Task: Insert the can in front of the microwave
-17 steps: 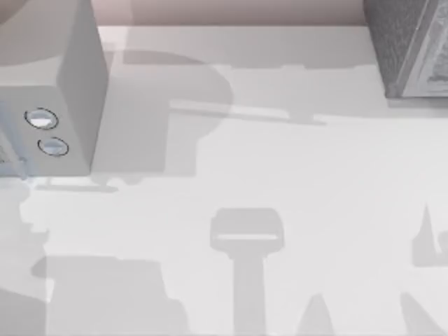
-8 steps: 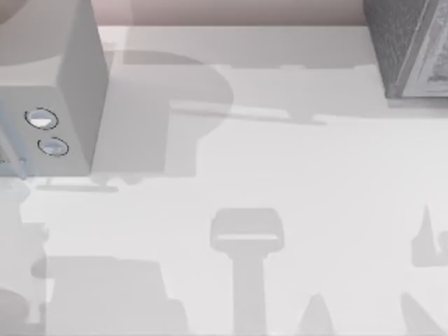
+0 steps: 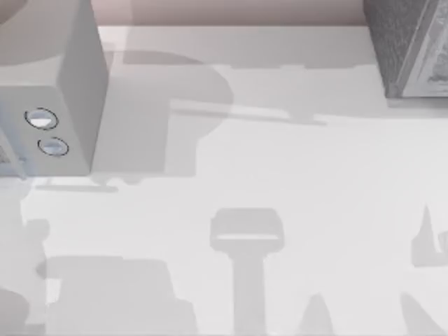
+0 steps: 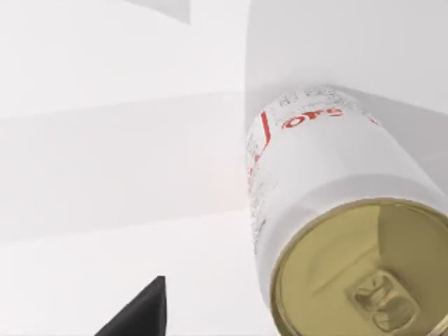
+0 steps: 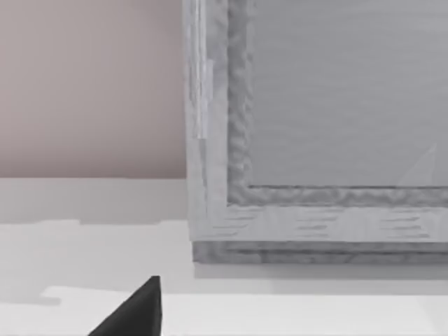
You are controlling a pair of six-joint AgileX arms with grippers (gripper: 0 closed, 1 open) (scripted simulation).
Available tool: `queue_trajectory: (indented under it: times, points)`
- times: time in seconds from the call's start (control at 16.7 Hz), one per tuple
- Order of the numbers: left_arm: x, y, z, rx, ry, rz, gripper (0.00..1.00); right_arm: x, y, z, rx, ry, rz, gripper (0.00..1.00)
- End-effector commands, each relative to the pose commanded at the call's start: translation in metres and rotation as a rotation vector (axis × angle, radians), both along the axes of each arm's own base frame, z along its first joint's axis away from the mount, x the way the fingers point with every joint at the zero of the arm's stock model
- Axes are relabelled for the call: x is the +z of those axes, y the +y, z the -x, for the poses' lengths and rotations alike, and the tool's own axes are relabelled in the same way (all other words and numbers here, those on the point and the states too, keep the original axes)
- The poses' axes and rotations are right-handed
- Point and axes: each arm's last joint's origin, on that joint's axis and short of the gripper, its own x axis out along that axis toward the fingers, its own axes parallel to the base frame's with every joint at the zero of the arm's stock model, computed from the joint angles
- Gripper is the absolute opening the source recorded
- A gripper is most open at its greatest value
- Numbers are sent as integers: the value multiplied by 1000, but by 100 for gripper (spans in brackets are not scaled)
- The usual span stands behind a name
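Left gripper's can point(image 4: 336, 231) sat close at lower right of its wrist frame, grip state unclear; microwave point(image 3: 49, 91) upper left top view; judged approach step, next closing on can.

Pale greys and whites, with one touch of red and gold.
The small cylindrical can point(image 4: 336, 203) is labelled white with red lettering and topped in dull gold-olive; the large light-grey box microwave point(image 3: 66, 91) is fitted with silvery-blue knobs point(image 3: 40, 119); the darker box point(image 3: 409, 45) is speckled grey.
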Motion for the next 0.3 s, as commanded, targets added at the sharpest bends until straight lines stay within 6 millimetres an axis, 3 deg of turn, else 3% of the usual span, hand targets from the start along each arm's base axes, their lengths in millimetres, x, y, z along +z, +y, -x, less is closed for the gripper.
queue_trajectory:
  times: [0.3]
  points:
    - [29,-1,2,0,2,1,100,0,0,0,0,0,0,100]
